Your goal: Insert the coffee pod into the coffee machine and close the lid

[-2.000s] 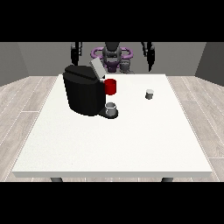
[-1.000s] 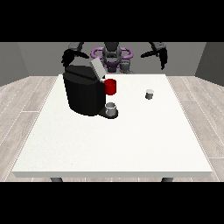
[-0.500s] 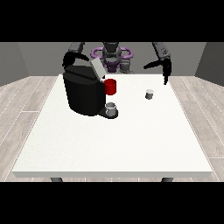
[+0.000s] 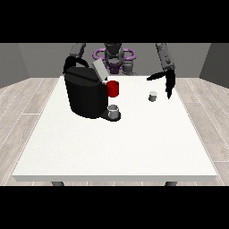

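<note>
Reaching for the small grey coffee pod (image 4: 153, 96), the spread, empty hand (image 4: 167, 82) at the view's right hovers just right of it, needing to descend and grasp.

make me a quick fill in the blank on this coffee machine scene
1. The small grey coffee pod stands on the white ____.
2. The hand at the view's right hangs beside the pod, not ____ it.
3. The black coffee machine has its grey lid ____.
4. A ____ pod holder is attached to the machine.

Missing words: table; touching; open; red
</note>
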